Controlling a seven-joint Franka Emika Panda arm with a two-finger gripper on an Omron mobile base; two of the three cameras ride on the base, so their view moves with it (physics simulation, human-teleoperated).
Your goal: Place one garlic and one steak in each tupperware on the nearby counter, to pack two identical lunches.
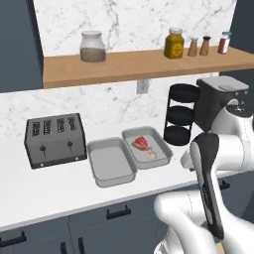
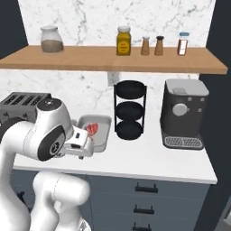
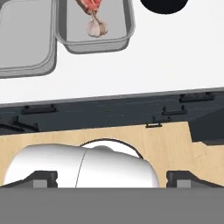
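We see two tupperware trays side by side on the counter (image 1: pixel 59 193), their long sides touching. The right tray (image 1: pixel 161 144) already holds a steak (image 1: pixel 141 144) and a garlic (image 1: pixel 151 155). The left tray (image 1: pixel 111 162), just beside the toaster (image 1: pixel 54 140), is bare, so we judge the next load belongs there. The gripper (image 3: pixel 111 181) hangs higher than the counter, in front of it, fingers wide apart and holding nothing. From the hand, both trays lie forward and below, the bare one nearer the left.
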